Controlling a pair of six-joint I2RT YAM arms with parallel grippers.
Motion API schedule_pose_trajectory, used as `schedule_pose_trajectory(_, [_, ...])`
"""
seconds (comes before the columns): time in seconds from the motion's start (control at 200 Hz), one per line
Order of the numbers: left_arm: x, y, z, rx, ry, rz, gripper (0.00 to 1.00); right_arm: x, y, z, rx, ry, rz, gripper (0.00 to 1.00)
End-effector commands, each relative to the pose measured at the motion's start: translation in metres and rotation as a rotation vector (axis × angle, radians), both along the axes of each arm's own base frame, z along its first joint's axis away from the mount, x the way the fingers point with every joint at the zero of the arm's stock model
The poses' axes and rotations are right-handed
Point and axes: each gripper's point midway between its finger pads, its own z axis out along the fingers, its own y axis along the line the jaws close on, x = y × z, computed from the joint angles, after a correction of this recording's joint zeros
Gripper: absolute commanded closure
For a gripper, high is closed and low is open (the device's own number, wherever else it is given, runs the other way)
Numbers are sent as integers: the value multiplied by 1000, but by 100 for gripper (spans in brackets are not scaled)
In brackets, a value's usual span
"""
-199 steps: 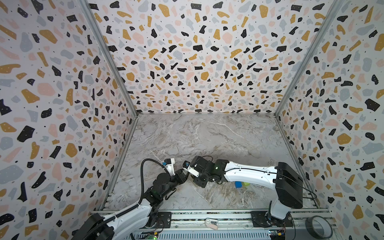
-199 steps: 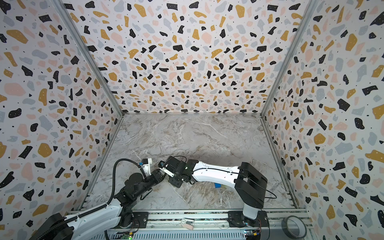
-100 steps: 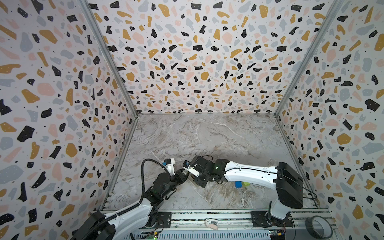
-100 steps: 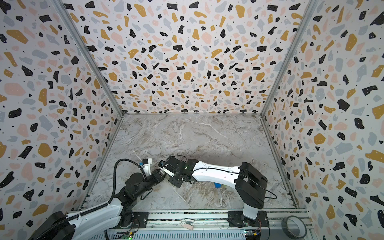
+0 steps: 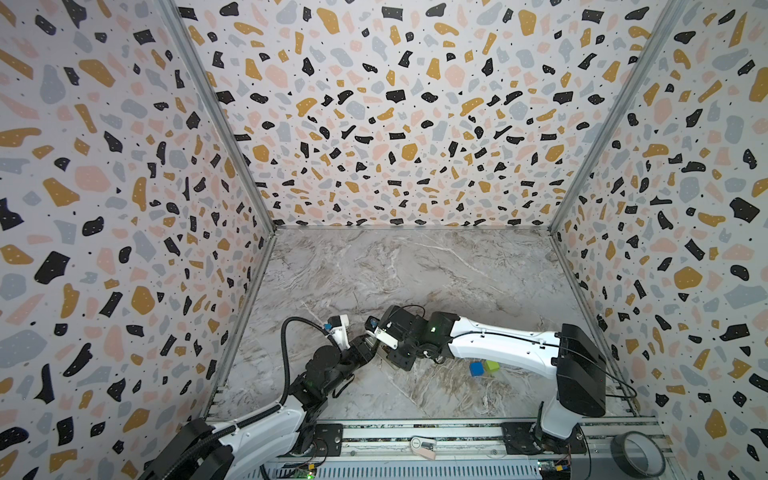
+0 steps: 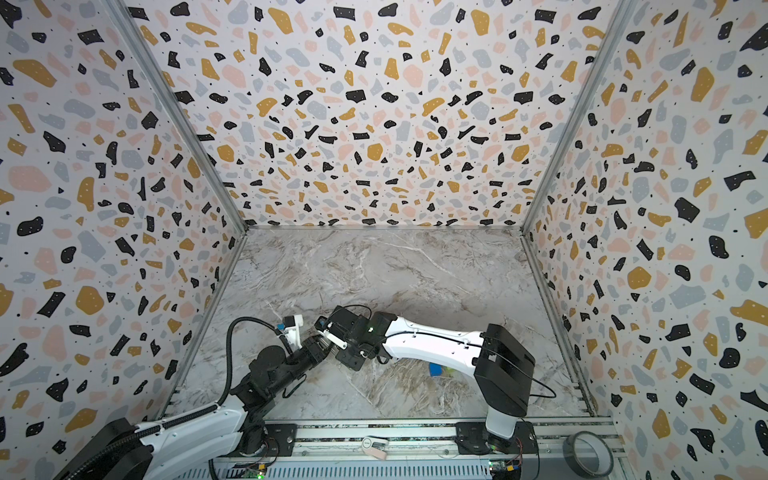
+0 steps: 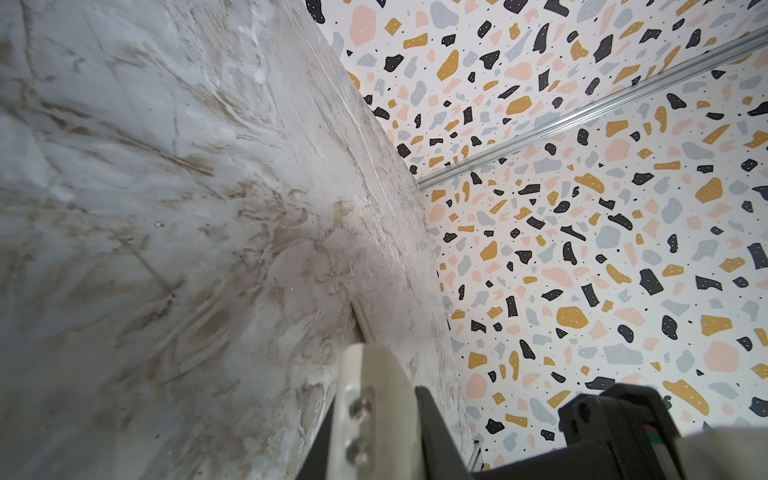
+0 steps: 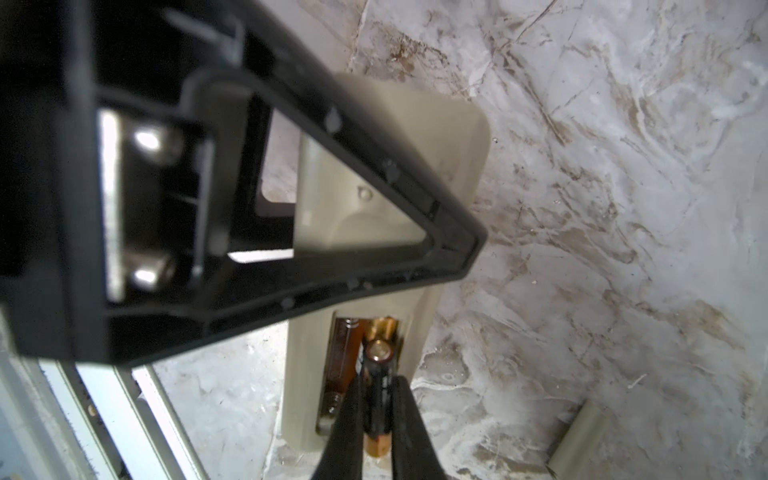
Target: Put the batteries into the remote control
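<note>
The remote control (image 8: 440, 137) is held back up above the marble, a slim cream-white handset with its battery recess (image 8: 345, 365) uncovered. My right gripper (image 8: 378, 384) is shut on a black battery (image 8: 379, 374) with a copper end, held lengthwise over the recess. A copper-coloured end (image 8: 384, 328) shows inside the recess just beyond it. My left gripper (image 7: 395, 374) is shut. Its black triangular finger (image 8: 415, 208) lies flat across the remote's back, gripping the handset. In both top views the two grippers (image 5: 365, 347) (image 5: 392, 351) meet at the front left, and they hide the remote.
A pale cream strip (image 8: 582, 432) lies on the marble below the remote. A blue cube (image 5: 476, 368) and a green cube (image 5: 492, 365) sit under my right forearm. The patterned left wall (image 5: 124, 291) stands close by. A tape roll (image 5: 636, 453) rests on the front rail.
</note>
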Motion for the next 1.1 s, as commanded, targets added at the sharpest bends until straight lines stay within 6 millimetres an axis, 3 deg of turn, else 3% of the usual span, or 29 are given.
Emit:
schedule_pose_trajectory(0.0, [-3, -2, 31, -121, -97, 0, 100, -12, 15, 7, 27, 36, 57, 97])
schedule_pose_trajectory(0.586, [-4, 4, 28, -146, -94, 44, 100, -10, 10, 3, -8, 34, 34, 97])
schedule_pose_trajectory(1.096, [-7, -1, 31, -150, -105, 14, 100, -9, 11, 0, -5, 35, 23, 81])
